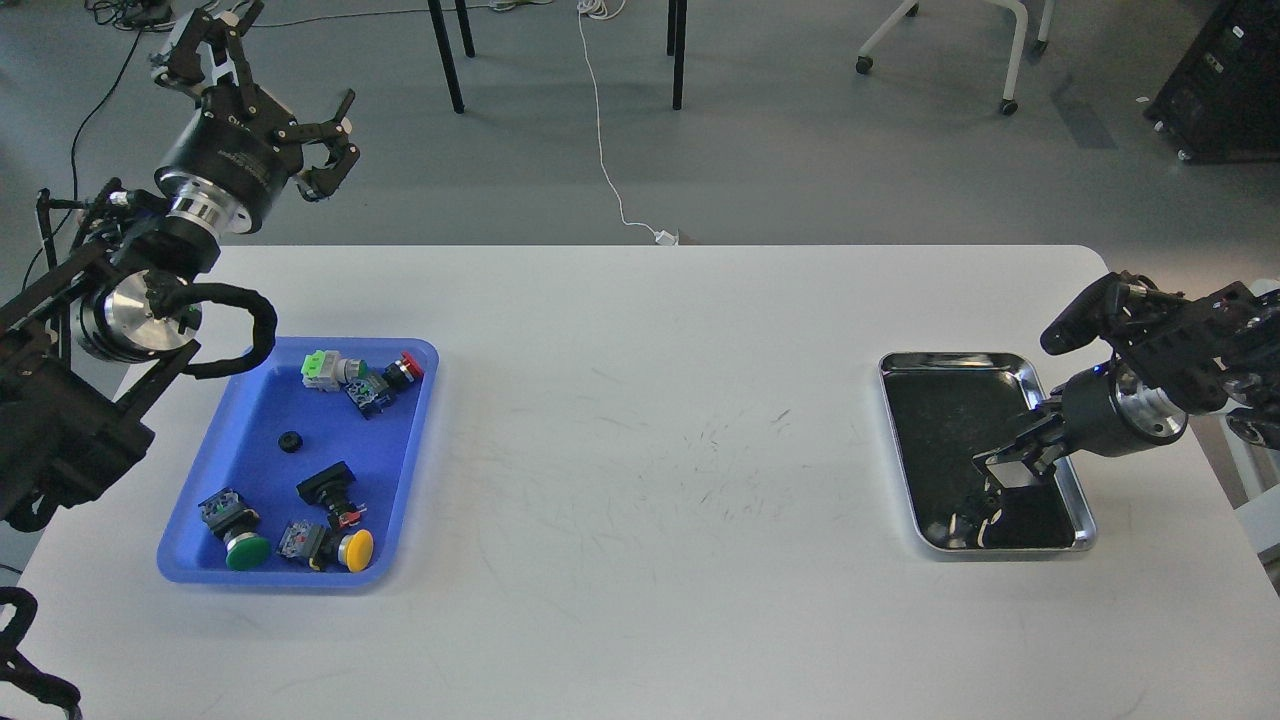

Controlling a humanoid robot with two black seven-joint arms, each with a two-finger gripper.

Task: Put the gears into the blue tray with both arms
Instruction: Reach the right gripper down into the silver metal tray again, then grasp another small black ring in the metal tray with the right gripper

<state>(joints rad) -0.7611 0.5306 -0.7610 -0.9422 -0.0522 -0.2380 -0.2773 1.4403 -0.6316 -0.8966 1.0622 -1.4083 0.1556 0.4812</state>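
Far left: left gripper [270,95] raised well above the table's back corner, fingers [335,125] spread wide, nothing between them. Below it, blue tray [425,400] near the table's left edge, holding one gear [291,442] — a small black toothed disc lying flat on bare blue floor, apart from the clutter around it. Around the gear, several push-buttons: a green-and-white one [325,369] and a red-capped one [405,367] at the far end, a black one [328,485] in the middle, a green-capped one [240,545] and a yellow-capped one [352,548] at the near end. So, judging by this: one gear delivered, half the job done.

Middle: white table [640,420], bare here, scuffed with fine dark scratches.

Right: steel tray [1000,357] with a dark bottom, right gripper [985,505] reaching down into its near end. Fingers dark against dark — cannot tell whether parted or clenched, nor whether anything sits between them. Second gear not to be made out; probably in that tray under the gripper, though only a guess. Left to do, on that reading: grasp it, lift clear of the rim, carry across the whole table to the blue tray.

Beyond the table: grey floor, a white cable [600,130] trailing to a plug by the table's far edge, black table legs [445,55], a white wheeled chair base [940,35], dark equipment [1220,80] at the upper right.
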